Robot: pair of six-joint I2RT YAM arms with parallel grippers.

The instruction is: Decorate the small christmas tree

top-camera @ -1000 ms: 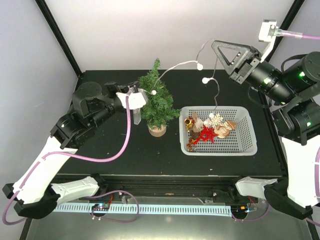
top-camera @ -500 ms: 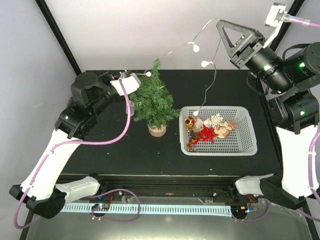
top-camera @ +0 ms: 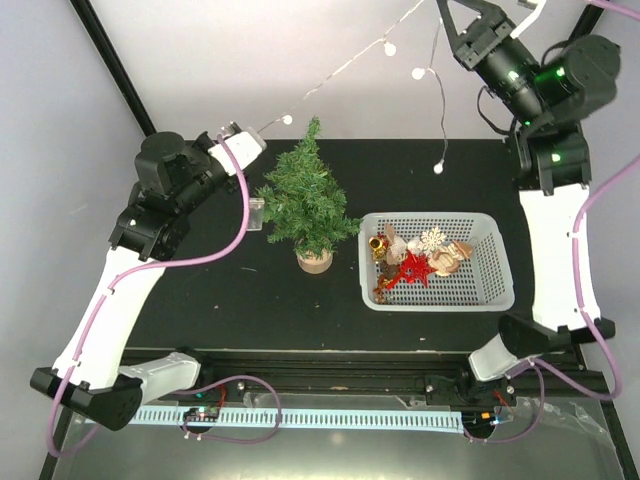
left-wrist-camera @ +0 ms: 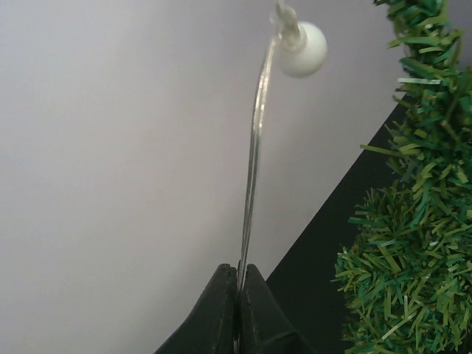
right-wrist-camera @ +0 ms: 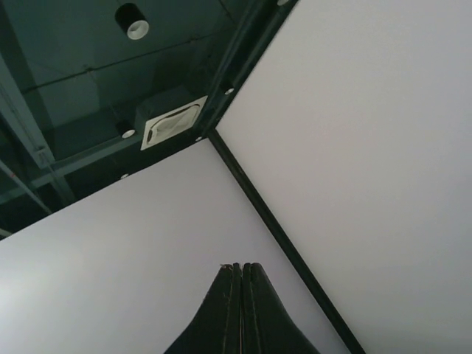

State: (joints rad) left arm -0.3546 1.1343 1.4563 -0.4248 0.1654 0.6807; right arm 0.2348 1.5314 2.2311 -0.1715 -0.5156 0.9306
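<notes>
The small christmas tree (top-camera: 308,200) stands upright on its round wooden base (top-camera: 314,260) left of the table's middle. A thin wire string of lights (top-camera: 340,78) with white bulbs (top-camera: 389,47) stretches from my left gripper (top-camera: 254,136) up to my right gripper (top-camera: 445,8) at the top edge. A loose tail hangs down to a bulb (top-camera: 438,168) above the table. In the left wrist view my left gripper (left-wrist-camera: 237,269) is shut on the wire (left-wrist-camera: 254,147), with a bulb (left-wrist-camera: 301,49) above it and the tree (left-wrist-camera: 413,221) to the right. My right gripper (right-wrist-camera: 241,265) is shut; no wire shows in its wrist view.
A white mesh basket (top-camera: 437,216) right of the tree holds a red star (top-camera: 412,268), a gold bell (top-camera: 377,243) and other ornaments. A small clear piece (top-camera: 257,212) sits by the tree's left side. Black frame posts stand at the back corners.
My right gripper has risen high and back, lifting the string's tail out of the basket. My left gripper has moved up and left, away from the tree, pulling the string taut.
</notes>
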